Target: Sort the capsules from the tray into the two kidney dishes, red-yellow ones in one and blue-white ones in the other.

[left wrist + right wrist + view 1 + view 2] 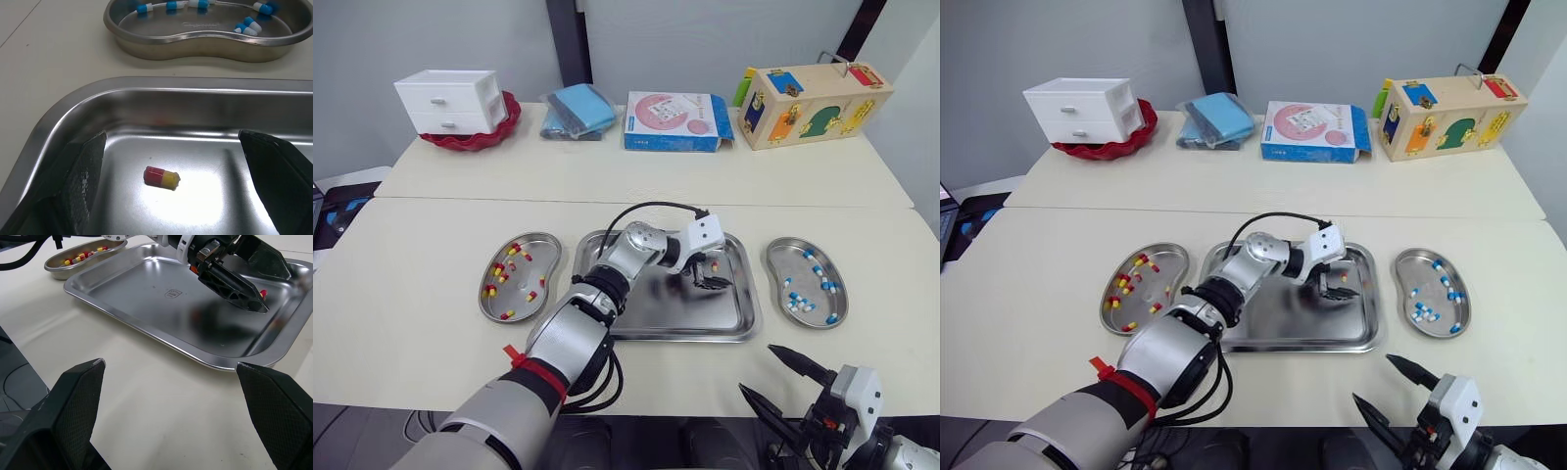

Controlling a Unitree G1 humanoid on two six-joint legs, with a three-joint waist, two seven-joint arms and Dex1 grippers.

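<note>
My left gripper [709, 279] hung low inside the tray [675, 315], near its far right corner, on the side toward the right dish [792, 258]. Its jaws were spread. One red-yellow capsule [162, 177] lay flat on the tray floor between them, clear of both fingers [83, 181]. I could not tell whether the fingertips touched the steel.

My right gripper [781, 384] hovered over the near edge of the table [411, 294], one fingertip close to the tray. Its jaws were spread wide too, gripping nothing. From that wrist I saw the tray's near right corner ahead, with my left gripper beyond it.

The left dish [541, 257] sat just beside the tray's left edge and held a scatter of red-yellow capsules [509, 259]. The right dish sat just beside the tray's right edge and held several blue-white capsules [803, 302], most of them in its near half. Both dishes stood a little apart from the tray.

At the far side stood white drawers [450, 101], a blue pack [578, 110], a flat box [674, 120] and a wooden toy box [813, 103], all in a row, well away from my grippers
</note>
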